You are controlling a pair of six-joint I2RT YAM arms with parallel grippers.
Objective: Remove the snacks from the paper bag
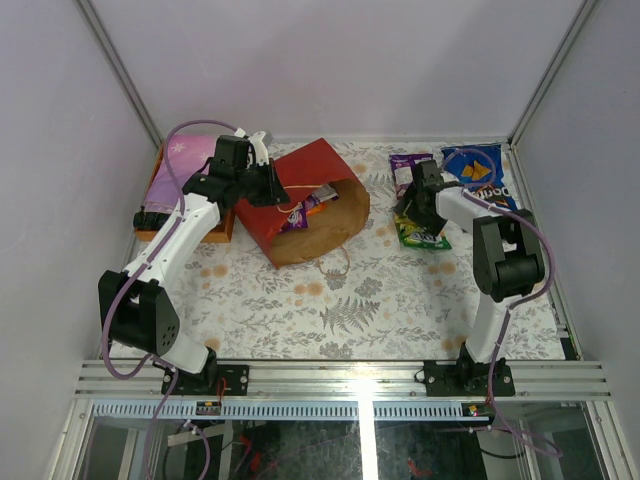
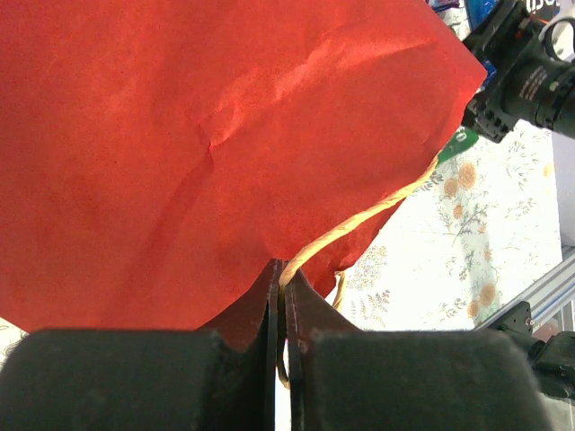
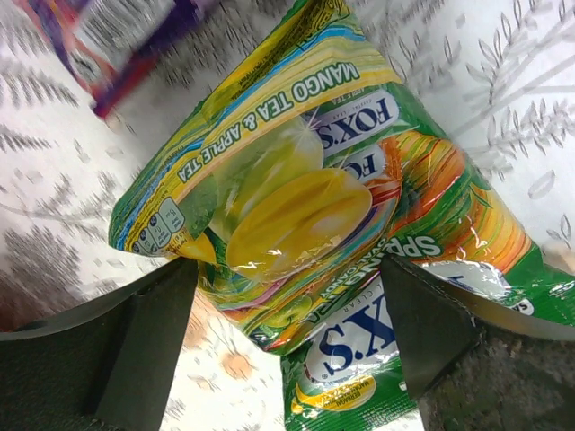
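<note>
Left hand [image 2: 280,292] tight on paper bag [image 2: 180,135] handle; right hand [image 3: 287,283] wide astride green packet [image 3: 296,180].

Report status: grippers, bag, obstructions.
Left gripper shut on handle of red paper bag. Right gripper open, straddling green Fox's packet. Purple packet in bag mouth, not yet out. Nothing blocking.

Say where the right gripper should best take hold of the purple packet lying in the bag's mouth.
Probably its exposed end at the mouth. The purple packet lies inside the red bag, which lies on its side, opening towards the right gripper, its handle pinched by the left gripper. Come in low from the open side, pinching the thin end top and bottom.
</note>
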